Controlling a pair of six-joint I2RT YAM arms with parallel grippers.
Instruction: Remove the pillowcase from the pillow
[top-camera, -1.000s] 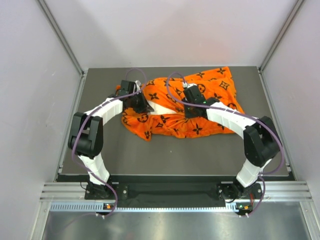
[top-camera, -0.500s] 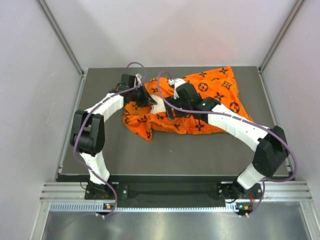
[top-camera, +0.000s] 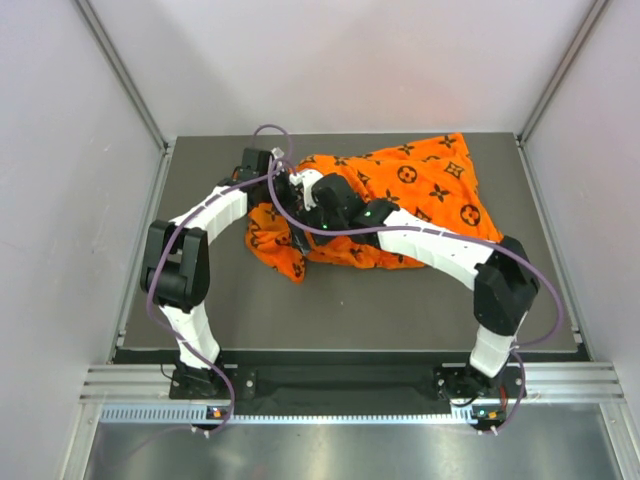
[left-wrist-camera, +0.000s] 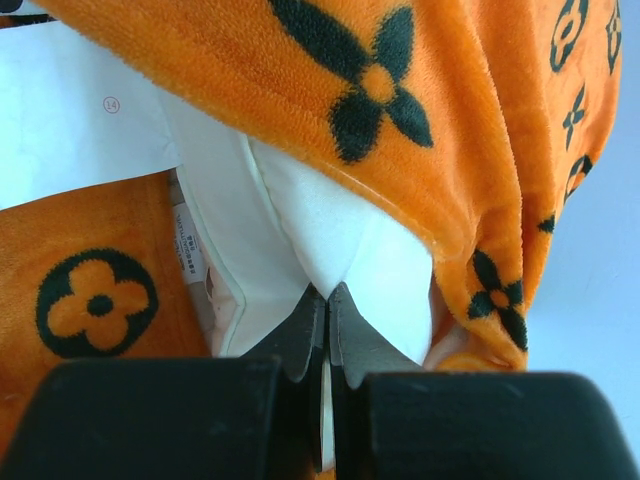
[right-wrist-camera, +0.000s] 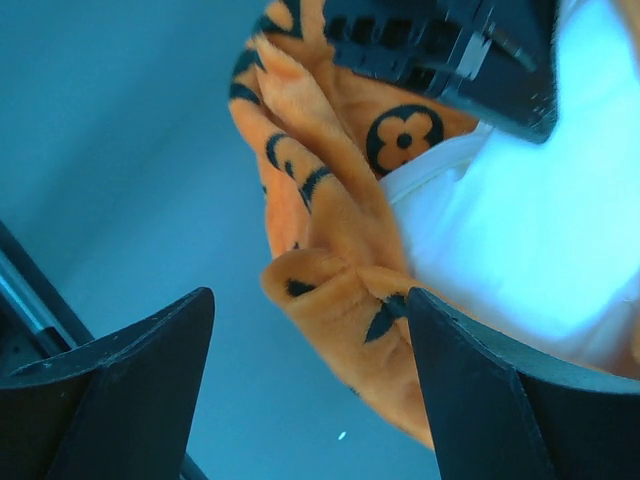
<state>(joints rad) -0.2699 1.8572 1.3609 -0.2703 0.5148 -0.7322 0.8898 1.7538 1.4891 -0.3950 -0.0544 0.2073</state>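
Grey tabletop (top-camera: 400, 310); L fingers (left-wrist-camera: 300, 345) pinch pillow (left-wrist-camera: 345, 235) under pillowcase (left-wrist-camera: 300, 70)

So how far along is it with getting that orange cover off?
Early days. Done: a white corner of the pillow is bared. In hand: the left gripper is shut on that corner; the right gripper hangs open by the pillowcase. Left: pulling the case off the rest.
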